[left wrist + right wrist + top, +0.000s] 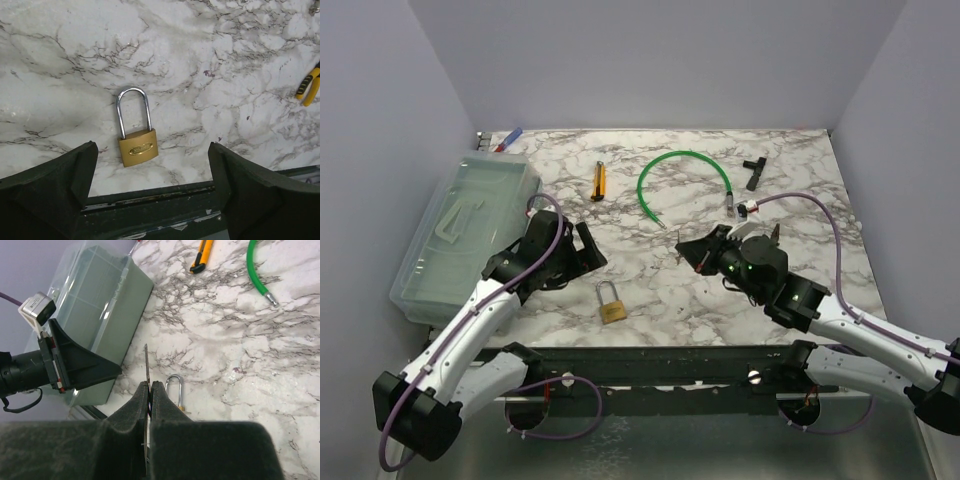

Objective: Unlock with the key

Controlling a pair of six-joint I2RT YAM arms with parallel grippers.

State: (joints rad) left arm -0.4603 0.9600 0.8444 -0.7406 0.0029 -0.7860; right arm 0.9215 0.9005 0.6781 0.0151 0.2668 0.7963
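The right gripper (150, 390) is pinched tight on the key (146, 357), its thin blade jutting past the fingertips, while the left gripper (588, 248) hangs spread and empty near the brass padlock (138, 146) lying loose on the marble table (225, 60). Pushed at the keyhole, the key could twist in that pinch, or the unheld padlock could skid away. There is one key, one padlock, one green cable (685, 180), one yellow knife (599, 181) and one clear box (470, 225).

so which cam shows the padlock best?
Left wrist: the padlock lies whole, shackle and brass body clear. Top external shows it small; right wrist shows only its shackle behind the right gripper.
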